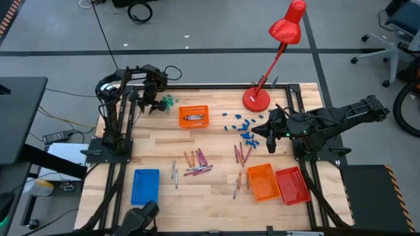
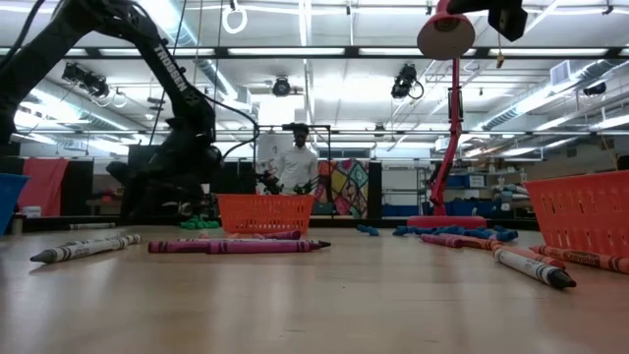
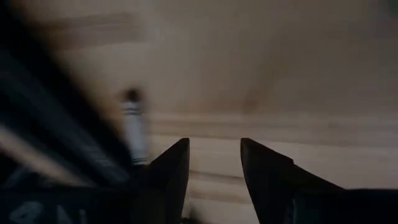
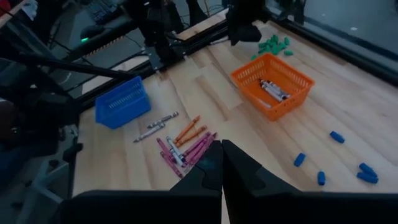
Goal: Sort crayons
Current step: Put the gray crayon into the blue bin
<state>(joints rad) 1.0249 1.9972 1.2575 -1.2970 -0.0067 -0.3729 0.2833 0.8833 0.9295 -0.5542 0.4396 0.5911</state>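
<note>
Several crayons lie loose on the wooden table: a bunch [image 1: 197,161] at mid-table, more [image 1: 242,153] to its right, grey ones [image 1: 174,172] nearer the front. An orange basket [image 1: 193,116] holds several grey crayons [image 4: 272,89]. My left gripper [image 3: 214,163] hovers open over bare wood at the far left [image 1: 153,105], beside small green pieces [image 1: 169,100]; a grey-white crayon [image 3: 133,132] lies just beside one finger, outside the gap. My right gripper [image 4: 222,163] is shut and holds nothing, raised above small blue pieces [image 1: 244,126] at the right.
A blue tray [image 1: 146,185] sits at the front left. An orange tray [image 1: 264,181] and a red tray [image 1: 293,185] sit side by side at the front right. A red desk lamp [image 1: 257,98] stands at the far edge. A person [image 2: 295,162] stands beyond the table.
</note>
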